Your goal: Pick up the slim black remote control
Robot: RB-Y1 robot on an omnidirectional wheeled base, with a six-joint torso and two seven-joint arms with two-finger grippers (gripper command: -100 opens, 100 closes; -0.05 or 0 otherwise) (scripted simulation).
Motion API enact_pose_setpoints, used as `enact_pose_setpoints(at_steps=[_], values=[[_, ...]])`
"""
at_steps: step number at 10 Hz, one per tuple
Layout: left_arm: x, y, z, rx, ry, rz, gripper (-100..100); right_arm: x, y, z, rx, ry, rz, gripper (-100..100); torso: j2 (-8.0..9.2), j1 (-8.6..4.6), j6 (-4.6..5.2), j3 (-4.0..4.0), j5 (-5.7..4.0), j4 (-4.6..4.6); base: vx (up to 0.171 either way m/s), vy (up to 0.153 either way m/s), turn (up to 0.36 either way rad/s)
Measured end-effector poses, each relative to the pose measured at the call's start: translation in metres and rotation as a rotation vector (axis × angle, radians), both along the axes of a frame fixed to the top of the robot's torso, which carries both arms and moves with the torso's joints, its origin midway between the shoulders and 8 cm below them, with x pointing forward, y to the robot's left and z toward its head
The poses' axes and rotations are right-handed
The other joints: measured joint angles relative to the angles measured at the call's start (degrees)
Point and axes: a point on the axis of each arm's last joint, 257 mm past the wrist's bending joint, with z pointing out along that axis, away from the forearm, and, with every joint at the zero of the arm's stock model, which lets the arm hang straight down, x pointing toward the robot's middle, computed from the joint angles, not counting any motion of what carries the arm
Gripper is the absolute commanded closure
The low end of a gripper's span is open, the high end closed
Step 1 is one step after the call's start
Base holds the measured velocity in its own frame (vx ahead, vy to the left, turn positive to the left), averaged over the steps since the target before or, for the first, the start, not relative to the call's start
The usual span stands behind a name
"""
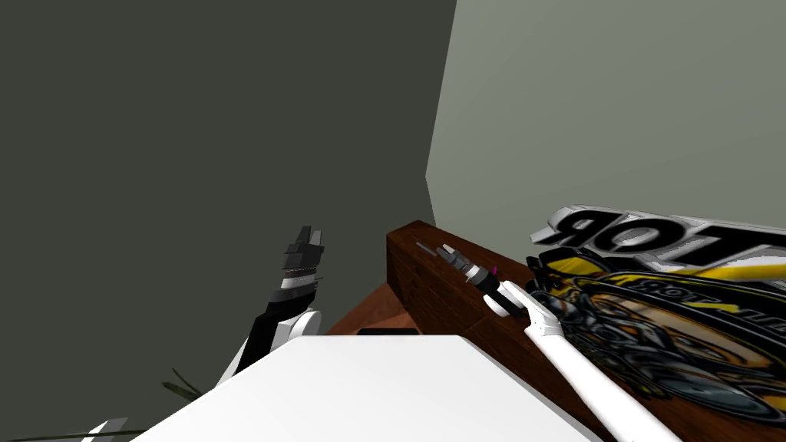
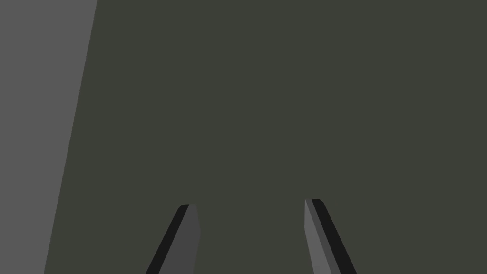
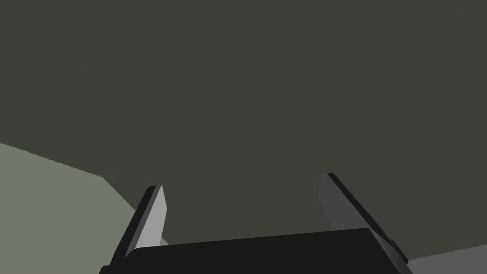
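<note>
Remote control (image 1: 388, 331) on brown wood (image 1: 370, 308); left pincer (image 2: 252, 204), right pincer (image 3: 243, 181) spread, empty.

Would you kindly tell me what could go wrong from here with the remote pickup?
1. Only a sliver of a slim black thing, probably the remote, shows on the brown surface. Both wrist cameras look elsewhere, so a reach would be poorly guided.
2. The open right gripper hangs by the brown wooden block; swinging down could strike it.
3. The left gripper, open, points up and away: a long, blind swing.
</note>
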Motion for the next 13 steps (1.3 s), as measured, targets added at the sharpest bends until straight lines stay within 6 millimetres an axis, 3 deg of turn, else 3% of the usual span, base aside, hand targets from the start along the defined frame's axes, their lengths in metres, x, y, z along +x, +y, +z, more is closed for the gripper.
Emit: enact_pose_setpoints(at_steps=[5, 13], values=[[0.000, 0.000, 0.000, 0.000, 0.000, 0.000, 0, 0.011, -0.040, -0.037, -0.212, 0.098, 0.002, -100, -0.05, 0.04, -0.04, -0.03, 0.01, -0.01, -0.026, 0.001, 0.216], [0.000, 0.000, 0.000, 0.000, 0.000, 0.000, 0, 0.010, -0.135, -0.091, -0.488, 0.304, -0.035, -100, -0.17, 0.09, -0.01, -0.10, 0.02, -0.04, -0.004, 0.012, 0.195]])
